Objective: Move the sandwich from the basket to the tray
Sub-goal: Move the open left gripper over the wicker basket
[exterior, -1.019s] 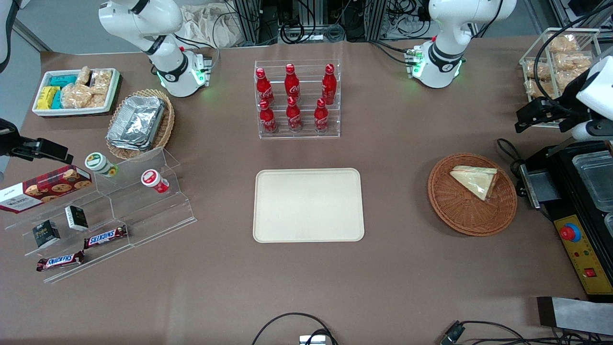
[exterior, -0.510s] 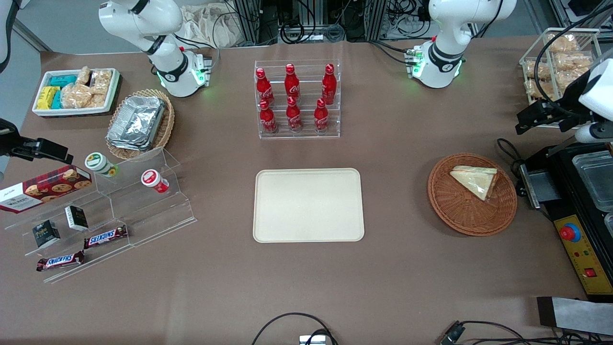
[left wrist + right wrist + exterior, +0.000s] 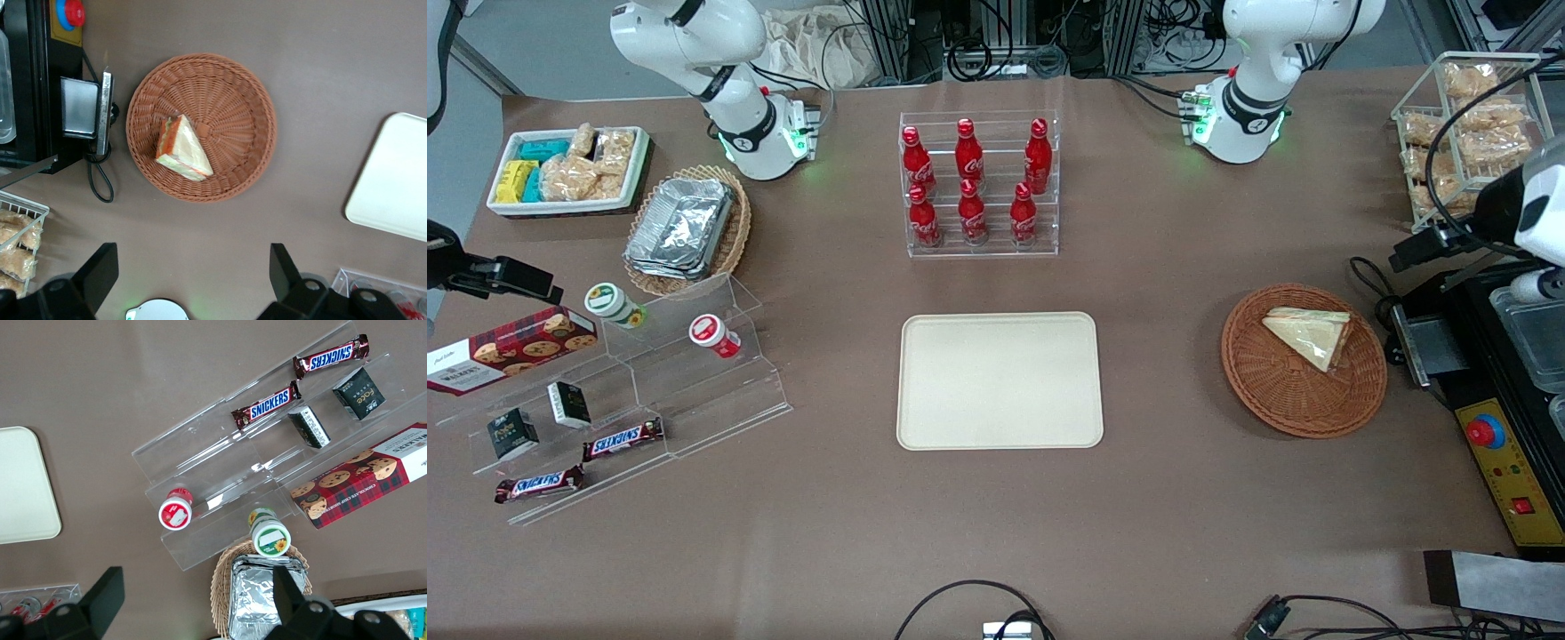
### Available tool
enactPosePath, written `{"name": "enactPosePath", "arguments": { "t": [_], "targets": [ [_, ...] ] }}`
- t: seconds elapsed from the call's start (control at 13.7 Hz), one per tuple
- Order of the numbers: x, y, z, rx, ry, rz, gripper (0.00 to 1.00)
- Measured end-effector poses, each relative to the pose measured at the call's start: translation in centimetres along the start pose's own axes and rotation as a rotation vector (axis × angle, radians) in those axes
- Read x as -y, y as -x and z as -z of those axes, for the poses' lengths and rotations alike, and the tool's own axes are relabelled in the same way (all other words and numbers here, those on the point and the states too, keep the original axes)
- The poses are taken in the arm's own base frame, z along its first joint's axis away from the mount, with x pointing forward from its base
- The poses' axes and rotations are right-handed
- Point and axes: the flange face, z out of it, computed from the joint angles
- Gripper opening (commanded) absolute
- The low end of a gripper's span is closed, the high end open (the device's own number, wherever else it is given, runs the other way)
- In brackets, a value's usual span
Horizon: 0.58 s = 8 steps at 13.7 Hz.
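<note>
Front view: the sandwich (image 3: 1307, 336), a clear-wrapped wedge, lies in the upper right part of the reddish-brown basket (image 3: 1280, 391) at the frame's right, while the cream tray (image 3: 1000, 380) waits bare at centre, well apart from it. The working arm's gripper (image 3: 190, 277) hangs high at the right edge of the frame, its two fingers spread wide and holding nothing (the wrist camera shows them parted, with the sandwich (image 3: 181, 148) in the basket (image 3: 233, 87) below). The slick wrap and tapering wedge could let a poorly centred pinch slip or crush the bread, and a low descent could catch the wicker rim.

SNICKERS: two candy bars (image 3: 268, 407) | Walkers: cookie box (image 3: 505, 348) | Coca-Cola: red bottles (image 3: 971, 182)
</note>
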Motion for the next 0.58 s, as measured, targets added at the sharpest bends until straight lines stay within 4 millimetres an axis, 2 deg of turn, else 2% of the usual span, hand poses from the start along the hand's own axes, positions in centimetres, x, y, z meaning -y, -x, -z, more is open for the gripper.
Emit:
{"name": "enactPosePath", "arguments": {
  "t": [0.22, 0.58],
  "targets": [
    [1.4, -0.8, -4.1, -0.007, 0.006, 0.095, 1.00],
    [2.3, 1.1, -10.8, -0.058, 0.028, 0.240, 1.00]
  ]
}}
